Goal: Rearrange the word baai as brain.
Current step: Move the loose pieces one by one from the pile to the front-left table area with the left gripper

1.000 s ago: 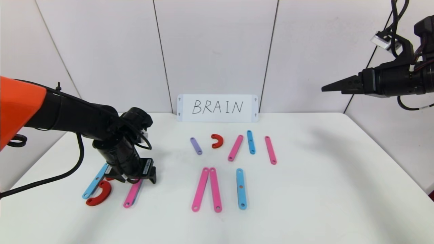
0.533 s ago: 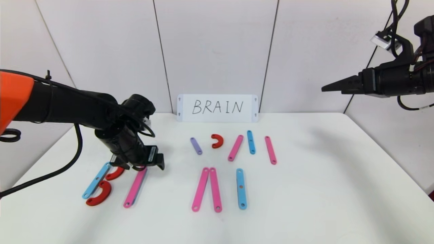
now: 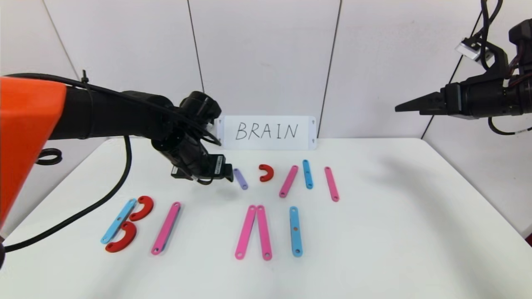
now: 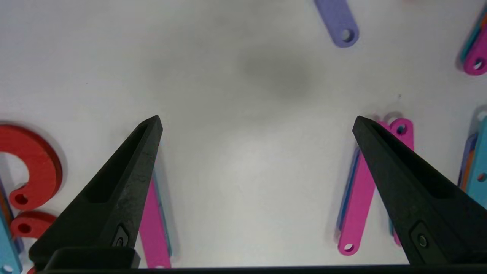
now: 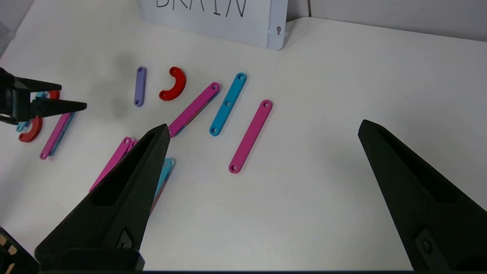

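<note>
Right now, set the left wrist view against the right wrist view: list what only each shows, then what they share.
Only the left wrist view: the left gripper up close, fingers spread wide over bare table, nothing between them.

Only the right wrist view: the BRAIN card, the small red half-ring, the lone pink strip, the blue strip beside it, and the open right gripper high above the table.

Both: the purple strip, the B's red half-rings, and the pink strip next to the B.

White table, coloured strips, red half-rings, white card
</note>
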Robot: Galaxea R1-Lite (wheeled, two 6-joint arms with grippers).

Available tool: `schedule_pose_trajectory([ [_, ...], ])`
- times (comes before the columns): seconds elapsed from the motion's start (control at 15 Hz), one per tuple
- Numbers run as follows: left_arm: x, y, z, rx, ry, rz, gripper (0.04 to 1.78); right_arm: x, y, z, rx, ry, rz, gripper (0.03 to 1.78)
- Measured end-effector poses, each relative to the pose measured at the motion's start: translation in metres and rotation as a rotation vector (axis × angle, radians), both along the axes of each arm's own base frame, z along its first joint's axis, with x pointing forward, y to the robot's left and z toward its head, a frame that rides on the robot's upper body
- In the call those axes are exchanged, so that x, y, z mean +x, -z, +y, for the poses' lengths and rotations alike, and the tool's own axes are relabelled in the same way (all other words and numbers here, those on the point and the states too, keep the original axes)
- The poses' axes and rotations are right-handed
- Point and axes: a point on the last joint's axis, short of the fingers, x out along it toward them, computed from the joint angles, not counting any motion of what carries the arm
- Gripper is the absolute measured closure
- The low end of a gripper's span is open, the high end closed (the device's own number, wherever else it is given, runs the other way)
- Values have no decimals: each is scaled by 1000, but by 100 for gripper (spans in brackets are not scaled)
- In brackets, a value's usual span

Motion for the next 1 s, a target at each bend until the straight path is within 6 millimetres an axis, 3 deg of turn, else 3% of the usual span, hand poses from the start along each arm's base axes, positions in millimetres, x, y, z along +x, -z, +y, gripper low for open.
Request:
schedule_pose_trajectory([
  [0.4,22,5,-60,67,14,-136,7,0,-1,-1,0,4,-4,8],
  [0.73,45,34,-95,33,17,-254,7,1,0,-2,0,5,-4,8],
  [1.0,52,56,-119,41,-9,-351,7,2,1,-2,-1,6,-3,8],
])
